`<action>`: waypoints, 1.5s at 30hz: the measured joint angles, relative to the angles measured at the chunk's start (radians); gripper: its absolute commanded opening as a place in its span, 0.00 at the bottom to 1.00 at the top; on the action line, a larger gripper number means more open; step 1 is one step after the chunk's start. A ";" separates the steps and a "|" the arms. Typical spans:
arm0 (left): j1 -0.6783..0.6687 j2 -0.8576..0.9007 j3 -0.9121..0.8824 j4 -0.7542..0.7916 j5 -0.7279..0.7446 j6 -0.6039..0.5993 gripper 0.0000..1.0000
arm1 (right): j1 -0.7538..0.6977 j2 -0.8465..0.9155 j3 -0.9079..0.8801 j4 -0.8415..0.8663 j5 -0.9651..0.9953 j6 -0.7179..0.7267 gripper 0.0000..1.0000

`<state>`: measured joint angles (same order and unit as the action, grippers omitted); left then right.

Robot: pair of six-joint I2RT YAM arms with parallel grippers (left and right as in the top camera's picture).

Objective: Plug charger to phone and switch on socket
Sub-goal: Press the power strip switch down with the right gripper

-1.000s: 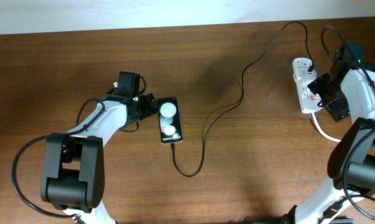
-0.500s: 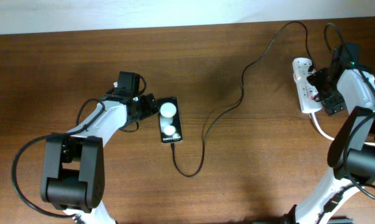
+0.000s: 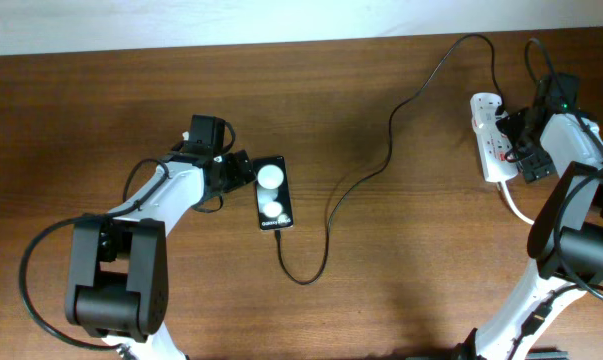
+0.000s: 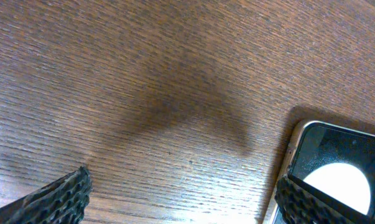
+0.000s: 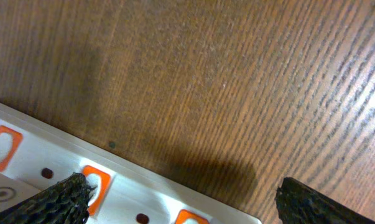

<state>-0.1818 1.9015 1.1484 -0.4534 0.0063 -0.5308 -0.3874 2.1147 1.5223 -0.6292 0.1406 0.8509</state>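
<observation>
Reading the left wrist view: left gripper (image 4: 186,198) released, ribbed fingers (image 4: 58,200) spread wide with bare wood between them. One pad sits at the edge of the phone (image 4: 336,165); contact cannot be told. Overhead, this gripper (image 3: 243,170) lies just left of the phone (image 3: 272,193), which lies flat on the table (image 3: 401,290), left of centre, with two white reflections on its face.

Right gripper (image 5: 190,200) also released, nothing between its fingers (image 5: 58,200). One pad is over the socket (image 5: 44,165), beside an orange-red switch mark. Overhead, it (image 3: 515,136) is at the right flank of the socket (image 3: 486,130), at the far right of the table.

Charger (image 3: 390,145): the cable tip meets the phone's near end, though seating cannot be told. It loops near, then runs far and right to the socket's far end. A thick white cord (image 3: 521,212) leaves the socket's near end.
</observation>
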 measured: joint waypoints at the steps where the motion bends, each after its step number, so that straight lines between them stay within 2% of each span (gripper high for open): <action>1: 0.000 0.000 0.000 0.000 0.000 0.000 0.99 | 0.000 0.000 0.000 0.010 0.000 0.003 0.99; 21: 0.000 0.000 0.000 0.000 0.000 0.000 0.99 | -0.006 0.029 0.013 0.018 0.000 0.010 0.99; 45: 0.000 0.000 0.000 0.000 0.000 0.000 0.99 | -0.017 0.029 0.042 -0.063 -0.066 0.017 0.99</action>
<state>-0.1818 1.9015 1.1484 -0.4530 0.0063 -0.5308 -0.4046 2.1441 1.5646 -0.6922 0.0742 0.8677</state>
